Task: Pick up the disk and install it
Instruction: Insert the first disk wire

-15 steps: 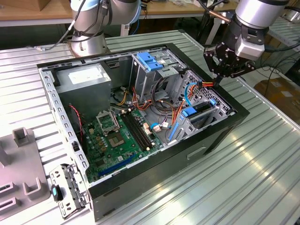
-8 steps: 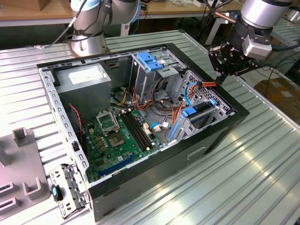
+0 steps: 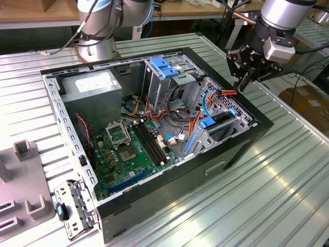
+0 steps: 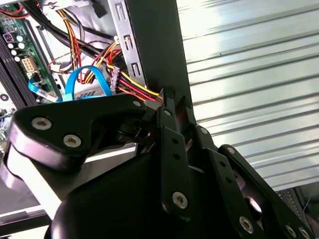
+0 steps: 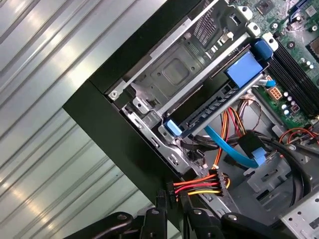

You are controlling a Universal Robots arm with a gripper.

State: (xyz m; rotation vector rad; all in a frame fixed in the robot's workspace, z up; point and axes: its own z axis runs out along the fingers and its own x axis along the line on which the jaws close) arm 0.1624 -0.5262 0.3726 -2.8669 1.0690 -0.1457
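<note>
Ribbed metal bench; blue-railed disk, edge-on.

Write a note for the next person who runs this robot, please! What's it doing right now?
Hand: holds nothing; it hovers at the computer case edge on the exterior view's right, beside the drive cage.
Disk: in the drive cage, with blue rails along it.
Done: the disk looks slotted in.
Left: I can't tell if it is fully seated.
</note>
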